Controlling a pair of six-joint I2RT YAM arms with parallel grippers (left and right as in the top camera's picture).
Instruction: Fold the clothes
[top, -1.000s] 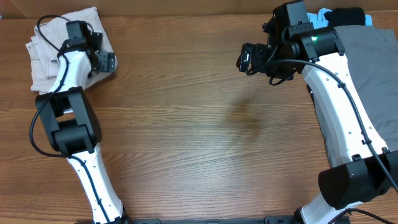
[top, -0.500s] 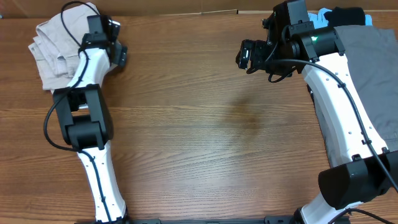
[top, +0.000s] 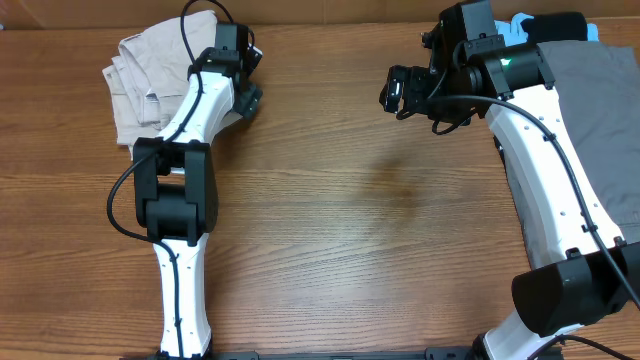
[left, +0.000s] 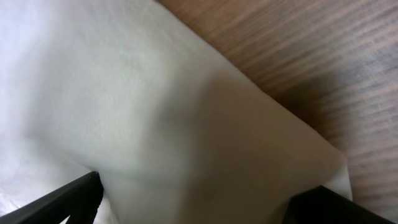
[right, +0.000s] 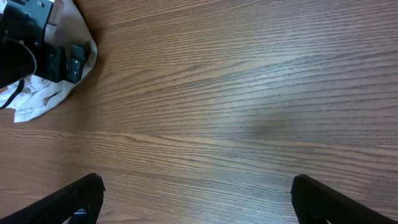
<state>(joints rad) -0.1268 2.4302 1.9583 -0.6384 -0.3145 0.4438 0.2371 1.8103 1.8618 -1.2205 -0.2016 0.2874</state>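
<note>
1. The crumpled beige clothes (top: 150, 80) lie at the far-left corner of the wooden table (top: 340, 230).
2. The left gripper (top: 246, 88) sits at their right edge, jaws apart, with cloth filling the gap.
3. The right gripper (top: 397, 92) hovers over the tabletop, jaws spread wide.

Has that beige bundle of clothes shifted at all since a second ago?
Yes. The clothes slid right with the left pincer, toward the grey garment that stayed put.

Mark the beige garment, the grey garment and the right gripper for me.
beige garment (top: 135, 80): overhead view, wrinkled middle of the cloth.
grey garment (top: 600, 90): overhead view, flat upper part.
right gripper (top: 387, 94): overhead view, midway between its fingertips.
</note>
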